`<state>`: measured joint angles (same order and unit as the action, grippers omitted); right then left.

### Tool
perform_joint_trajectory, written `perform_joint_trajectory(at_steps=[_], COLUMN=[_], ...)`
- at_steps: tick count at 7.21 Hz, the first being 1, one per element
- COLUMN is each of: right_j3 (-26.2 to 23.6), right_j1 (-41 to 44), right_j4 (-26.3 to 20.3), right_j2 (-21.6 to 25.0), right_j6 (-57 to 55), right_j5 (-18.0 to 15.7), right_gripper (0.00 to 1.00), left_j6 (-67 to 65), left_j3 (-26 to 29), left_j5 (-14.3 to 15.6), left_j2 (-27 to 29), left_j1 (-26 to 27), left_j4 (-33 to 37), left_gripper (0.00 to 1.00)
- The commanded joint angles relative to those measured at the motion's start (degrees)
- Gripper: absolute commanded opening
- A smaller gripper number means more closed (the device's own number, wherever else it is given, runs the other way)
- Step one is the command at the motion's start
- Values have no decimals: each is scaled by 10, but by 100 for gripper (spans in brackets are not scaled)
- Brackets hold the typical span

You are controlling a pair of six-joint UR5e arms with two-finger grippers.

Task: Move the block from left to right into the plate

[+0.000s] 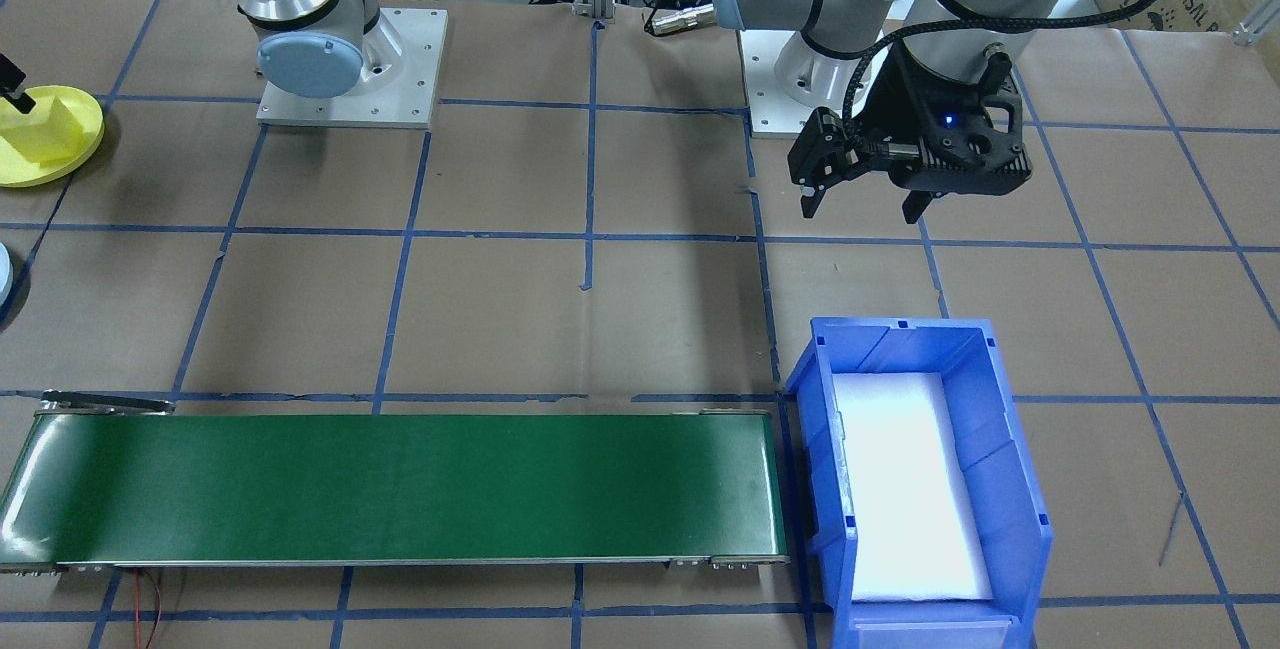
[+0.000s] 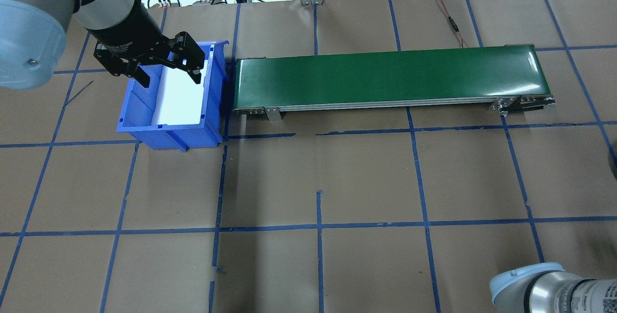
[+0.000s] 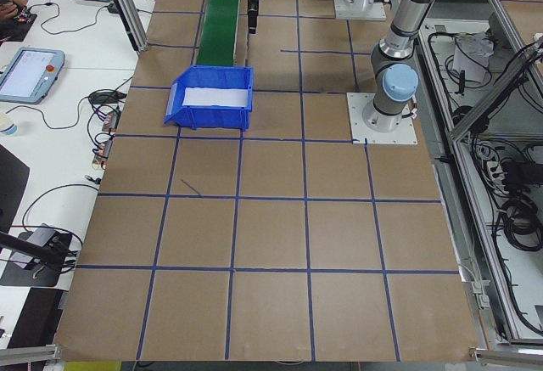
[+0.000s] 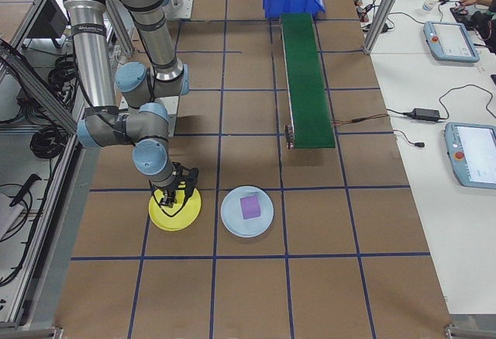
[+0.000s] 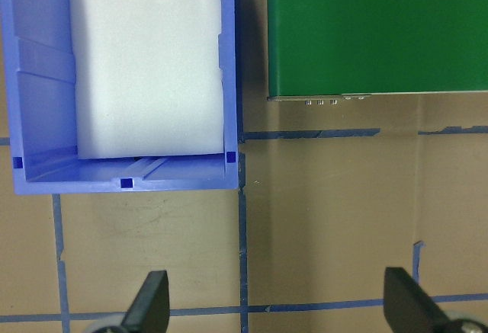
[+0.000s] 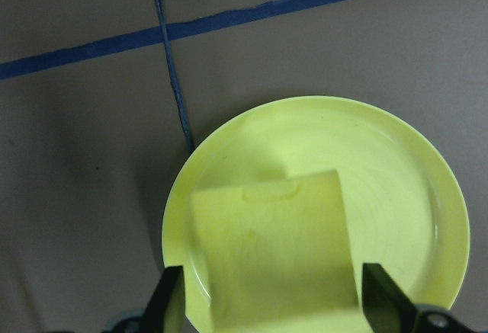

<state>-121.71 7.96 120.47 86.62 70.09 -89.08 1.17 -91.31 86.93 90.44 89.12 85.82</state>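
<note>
In the right wrist view, the yellow block (image 6: 274,253) sits inside the yellow plate (image 6: 396,158), between the two dark fingertips (image 6: 164,302) of the right gripper (image 6: 276,299). The jaws stand spread wider than the block, with a sliver of plate showing on each side, so they are open and not pressing it. The block's near edge and the plate's lower rim are cut off by the bottom of the picture.

In the front-facing view the plate (image 1: 85,129) lies at the far left edge on the desk (image 1: 500,309), partly cropped, with the block (image 1: 55,129) on it and only a dark tip of the right gripper (image 1: 12,89) showing. The side view from the robot's right shows the right gripper (image 4: 174,195) low over the plate (image 4: 174,219), hiding the block. Just beside it is a pale blue plate (image 4: 246,212) carrying a purple cube (image 4: 249,206).

Farther along the desk, the green conveyor belt (image 2: 385,79) runs bare toward a blue bin (image 2: 168,101) lined with white foam (image 2: 181,96). The left gripper (image 2: 164,74) hangs above the bin's far end, its jaws wide apart and holding nothing; in its own wrist view only the two fingertips (image 5: 149,302) show at the bottom edge.
</note>
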Motion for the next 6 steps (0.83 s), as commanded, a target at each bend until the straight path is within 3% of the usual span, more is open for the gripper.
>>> perform_joint_trajectory(at_steps=[1,2,3,4,6], right_j3=[14,61,114,164,214], right_j1=[40,127,203,244,386], right_j4=[-1,-8,-58,-77,-150], right_j2=[13,23,22,36,90], right_j6=[-42,-70,-95,-134,-278], right_j5=[-7,-14,-38,-29,-38], right_gripper=[100,100,100,100,100], left_j6=[1,0,1,0,0], left_j3=[0,0,0,1,1], left_j5=[0,0,1,2,2], left_j2=[0,0,0,0,0], left_j1=[1,1,1,2,2], left_j4=[0,0,0,0,0], left_gripper=[100,100,100,100,100])
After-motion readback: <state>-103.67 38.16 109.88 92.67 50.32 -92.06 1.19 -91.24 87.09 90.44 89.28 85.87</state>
